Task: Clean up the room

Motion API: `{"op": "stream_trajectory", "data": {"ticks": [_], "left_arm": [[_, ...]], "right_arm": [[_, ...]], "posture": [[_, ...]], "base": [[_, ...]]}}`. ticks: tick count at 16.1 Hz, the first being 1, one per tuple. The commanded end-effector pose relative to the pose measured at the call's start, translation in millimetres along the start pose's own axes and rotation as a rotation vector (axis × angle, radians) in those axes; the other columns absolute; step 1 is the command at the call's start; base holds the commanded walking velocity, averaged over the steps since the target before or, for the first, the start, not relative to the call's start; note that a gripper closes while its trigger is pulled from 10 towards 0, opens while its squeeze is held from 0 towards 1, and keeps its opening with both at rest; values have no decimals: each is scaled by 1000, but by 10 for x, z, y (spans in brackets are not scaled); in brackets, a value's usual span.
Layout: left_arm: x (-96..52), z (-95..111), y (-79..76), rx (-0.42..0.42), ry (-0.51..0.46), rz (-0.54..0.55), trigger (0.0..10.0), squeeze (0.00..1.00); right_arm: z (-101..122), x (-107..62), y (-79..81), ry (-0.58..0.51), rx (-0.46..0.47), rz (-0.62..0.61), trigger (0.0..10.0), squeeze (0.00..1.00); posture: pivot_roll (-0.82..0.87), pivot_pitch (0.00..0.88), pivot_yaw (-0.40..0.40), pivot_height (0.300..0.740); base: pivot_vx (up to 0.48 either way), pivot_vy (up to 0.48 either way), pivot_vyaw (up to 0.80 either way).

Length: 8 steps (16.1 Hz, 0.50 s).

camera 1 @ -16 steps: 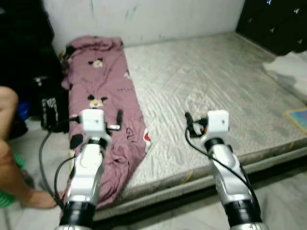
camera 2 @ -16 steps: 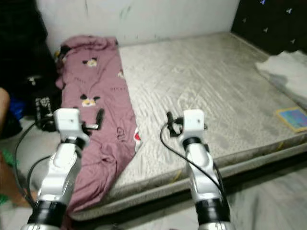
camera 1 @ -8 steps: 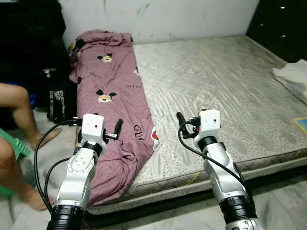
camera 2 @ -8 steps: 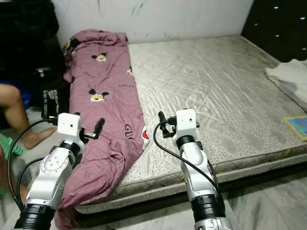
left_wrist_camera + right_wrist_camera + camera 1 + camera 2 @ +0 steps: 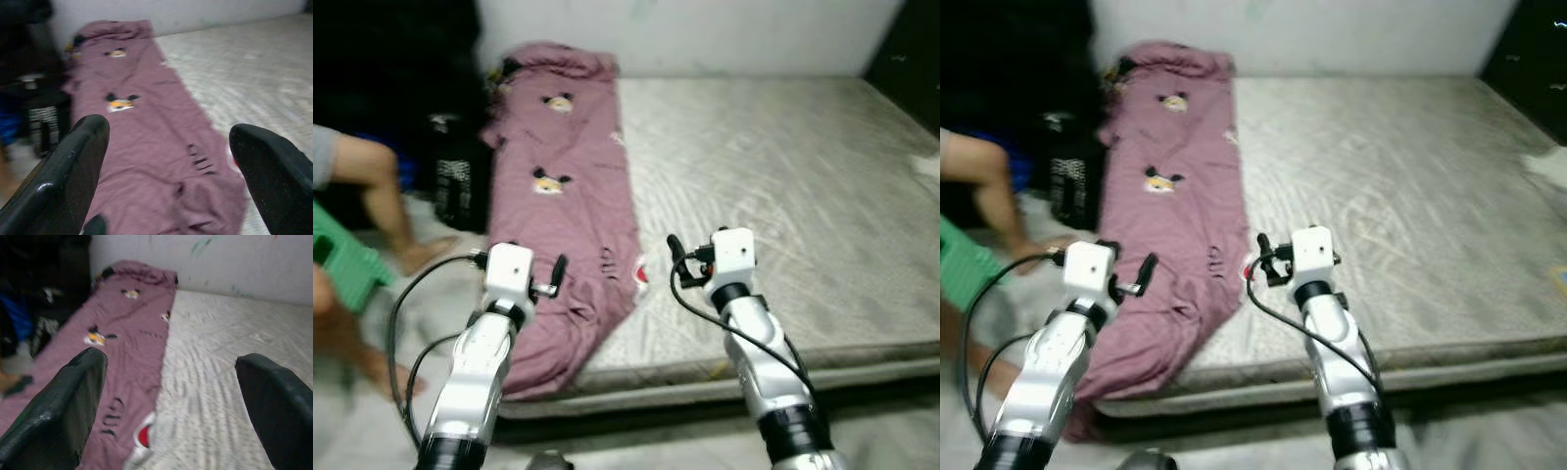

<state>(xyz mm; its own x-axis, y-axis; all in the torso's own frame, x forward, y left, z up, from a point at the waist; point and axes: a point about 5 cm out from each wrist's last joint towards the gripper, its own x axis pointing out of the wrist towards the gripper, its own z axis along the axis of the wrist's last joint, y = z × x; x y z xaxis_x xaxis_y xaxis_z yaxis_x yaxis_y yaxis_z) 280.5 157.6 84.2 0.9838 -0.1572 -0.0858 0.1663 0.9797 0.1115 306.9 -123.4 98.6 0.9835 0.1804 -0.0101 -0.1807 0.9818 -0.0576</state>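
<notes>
A mauve blanket [image 5: 570, 191] printed with cartoon mice lies lengthwise along the left side of a bare grey mattress [image 5: 793, 186]. Its near end hangs over the mattress's front left corner. My left gripper [image 5: 521, 258] hovers open above that near end, and the blanket [image 5: 146, 127] runs away between its fingers [image 5: 73, 161]. My right gripper [image 5: 713, 247] hovers open over the mattress just right of the blanket's edge. Between its fingertips [image 5: 73, 391] lie the blanket's edge [image 5: 132, 347] and the mattress [image 5: 215, 367]. Neither gripper holds anything.
A person's bare legs [image 5: 374, 191] and a green stool [image 5: 340, 262] are on the floor at the left. A black bag [image 5: 460, 181] stands beside the blanket against dark furniture. A white wall [image 5: 705, 34] runs behind the mattress, with tiled floor [image 5: 636, 441] in front.
The whole picture has slid to the right and blurred, so the camera has turned left. Both arms keep the same raised, open pose. The person's legs show more.
</notes>
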Motion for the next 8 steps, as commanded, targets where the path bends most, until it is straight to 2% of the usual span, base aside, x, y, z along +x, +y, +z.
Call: {"op": "stream_trajectory", "data": {"ticks": [1, 3, 6, 8], "left_arm": [[15, 84, -13, 2, -42, 16, 10000, 0], [94, 116, 101, -89, -46, 124, 10000, 0], [84, 126, -47, -109, -41, 63, 10000, 0], [53, 105, -81, -113, -34, 58, 10000, 0]], "right_arm": [[-29, -45, -55, 8, -3, -34, 10000, 0], [-33, -73, -94, 12, 10, -66, 10000, 0], [-35, -51, -68, 19, 8, -57, 10000, 0], [-40, -55, -54, 23, 7, -53, 10000, 0]], "posture": [[14, 0, 16, 740], [14, 0, 13, 740], [30, 8, 0, 740], [35, 10, 1, 740]], "base": [[0, 0, 0], [0, 0, 0], [0, 480, 0], [0, 480, 0]]}}
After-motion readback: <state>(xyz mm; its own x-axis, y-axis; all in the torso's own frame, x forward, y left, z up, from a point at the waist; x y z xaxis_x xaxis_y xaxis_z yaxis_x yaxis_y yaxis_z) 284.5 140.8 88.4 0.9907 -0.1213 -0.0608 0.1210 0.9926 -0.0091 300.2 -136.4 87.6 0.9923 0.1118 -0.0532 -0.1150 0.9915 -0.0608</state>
